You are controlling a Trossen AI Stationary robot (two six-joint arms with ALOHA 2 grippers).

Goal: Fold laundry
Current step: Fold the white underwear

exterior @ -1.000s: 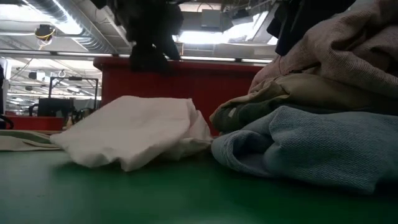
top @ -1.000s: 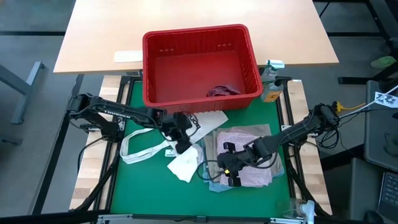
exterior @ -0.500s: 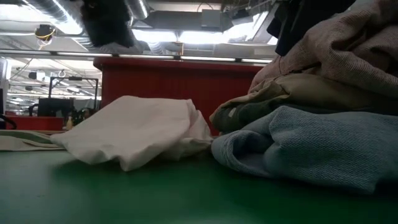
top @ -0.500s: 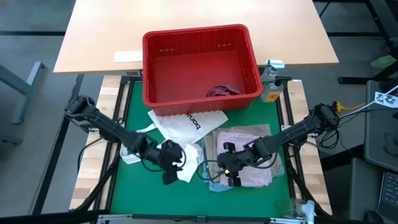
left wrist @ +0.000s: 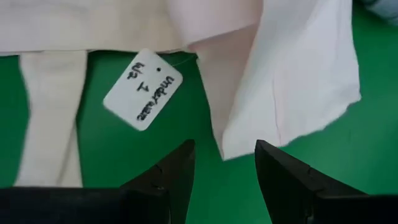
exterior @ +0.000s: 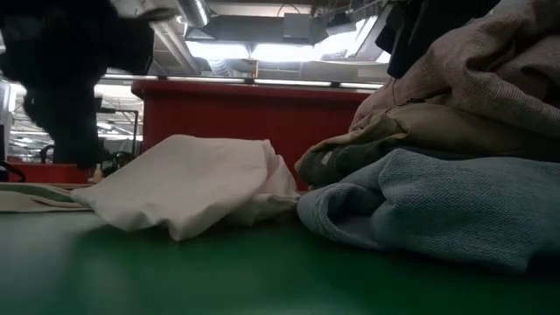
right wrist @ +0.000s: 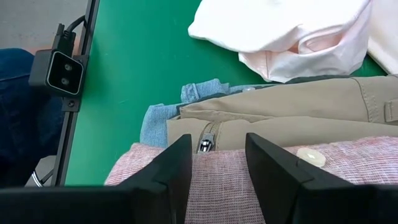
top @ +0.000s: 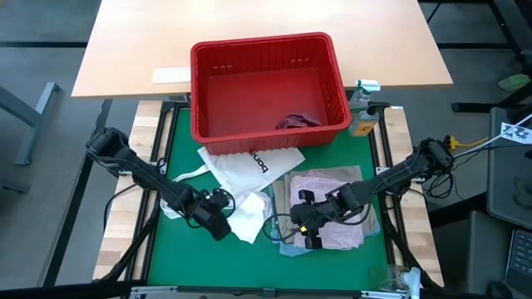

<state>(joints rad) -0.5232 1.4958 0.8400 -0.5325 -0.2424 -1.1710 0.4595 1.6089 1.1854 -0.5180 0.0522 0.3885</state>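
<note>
On the left of the green surface [top: 166, 249], the left pincer [top: 218, 224] hangs low with its two dark fingers [left wrist: 283, 174] parted and nothing between them, just beside the edge of the small white crumpled cloth piece [top: 248, 218], which lies on the green mat. Next to that cloth, a white paper tag with handwritten lettering [left wrist: 142, 89] rests on the green, near a flat strap of the white fabric tote bag with black lettering [top: 249, 162]. Behind, the red plastic slotted basket [top: 268, 51] holds a small maroon garment [top: 297, 122]. To the right sits a stack of laundry: a mottled pink knit garment [top: 332, 208] on top, a beige-khaki garment with a zipper [right wrist: 292, 118] beneath it, and a light blue cloth [exterior: 437, 206] at the bottom. The right pincer [top: 309, 224] hovers above the left part of this stack, its fingers [right wrist: 273, 168] spread over the pink knit, gripping nothing.
</note>
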